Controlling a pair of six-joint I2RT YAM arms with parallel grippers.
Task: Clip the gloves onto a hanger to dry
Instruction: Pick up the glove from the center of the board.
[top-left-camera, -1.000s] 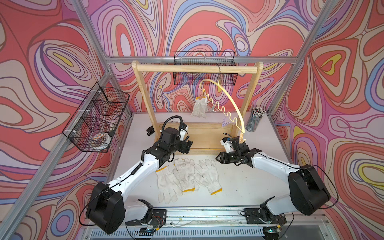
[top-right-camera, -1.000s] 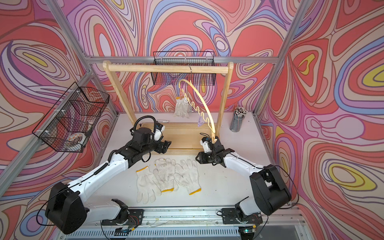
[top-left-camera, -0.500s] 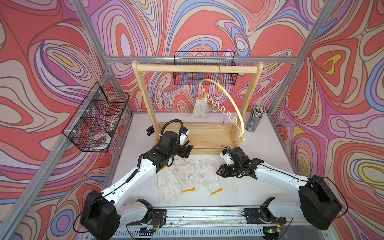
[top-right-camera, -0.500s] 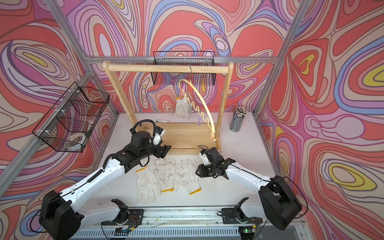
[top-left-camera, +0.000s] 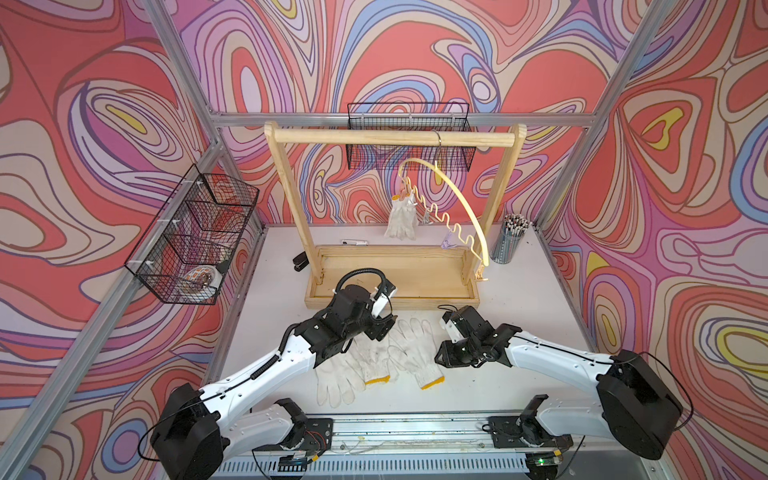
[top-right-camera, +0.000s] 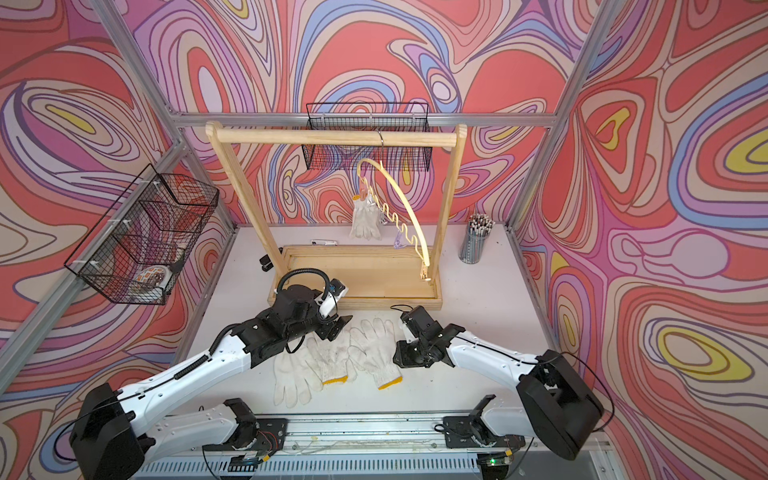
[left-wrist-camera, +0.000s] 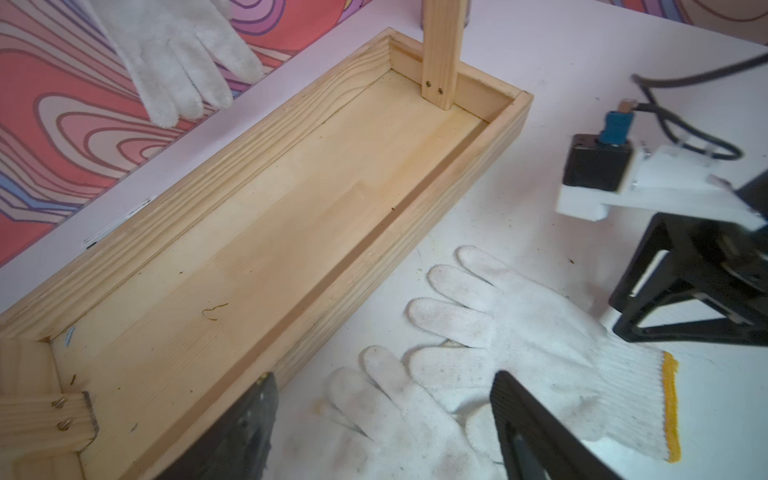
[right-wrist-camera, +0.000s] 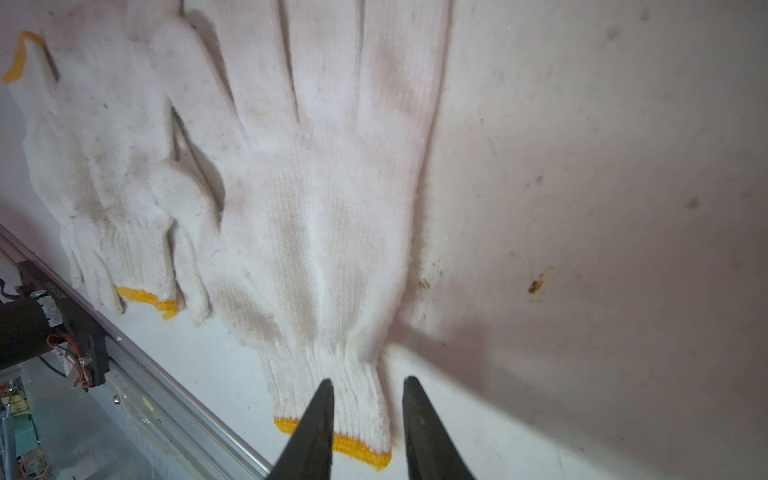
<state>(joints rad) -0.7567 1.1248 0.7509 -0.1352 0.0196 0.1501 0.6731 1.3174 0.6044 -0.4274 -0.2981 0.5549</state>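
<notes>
Right jaws — narrowly apart — astride cuff edge of glove

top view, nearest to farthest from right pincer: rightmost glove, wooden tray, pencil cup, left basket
From the right pincer:
1. white knitted yellow-cuffed glove, beneath it
2. pale wooden tray, behind
3. grey pencil cup, back right
4. black wire basket, left wall

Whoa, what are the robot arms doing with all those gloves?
Two robot arms are hanging work gloves up to dry. One hung glove is already clipped to the yellow hanger on the wooden rail. Three more gloves lie on the table. The right gripper has its jaws open at the cuff of the glove nearest it, ready to pinch. The left gripper hovers open over the glove fingertips.
</notes>
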